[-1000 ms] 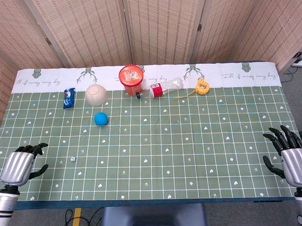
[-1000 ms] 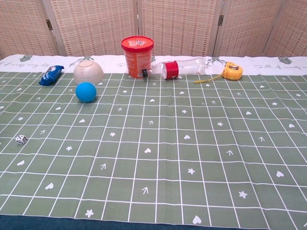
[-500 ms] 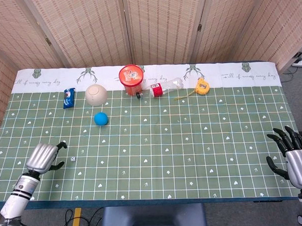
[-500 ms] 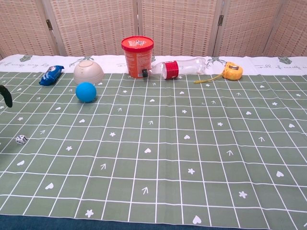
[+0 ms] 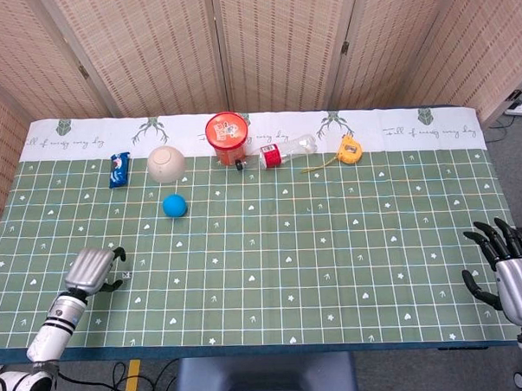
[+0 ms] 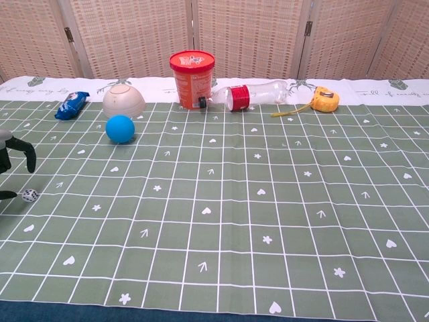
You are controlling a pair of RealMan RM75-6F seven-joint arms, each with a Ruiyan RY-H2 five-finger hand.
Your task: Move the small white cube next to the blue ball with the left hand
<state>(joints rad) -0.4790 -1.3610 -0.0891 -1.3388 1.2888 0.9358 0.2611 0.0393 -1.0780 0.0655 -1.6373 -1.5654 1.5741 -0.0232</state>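
Observation:
The small white cube (image 6: 29, 195) with dark dots lies on the green mat near its left side; in the head view the cube (image 5: 127, 275) shows just right of my left hand (image 5: 93, 269). That hand (image 6: 9, 159) is low beside the cube with its fingers curved apart, holding nothing. The blue ball (image 5: 175, 205) rests farther back on the mat, in front of an upturned bowl; the chest view shows the ball (image 6: 120, 129) well behind the cube. My right hand (image 5: 512, 276) hangs at the table's right edge with spread fingers and nothing in it.
Along the back stand a beige upturned bowl (image 5: 166, 163), a blue snack packet (image 5: 119, 170), an orange tub (image 5: 227, 137), a lying bottle (image 5: 285, 151) and a yellow tape measure (image 5: 350, 147). The green checked mat (image 5: 332, 244) covers the table.
My left hand has moved right and forward from the table's left edge to just beside the cube. The right hand has stayed at the same height. The cube and ball have not moved.

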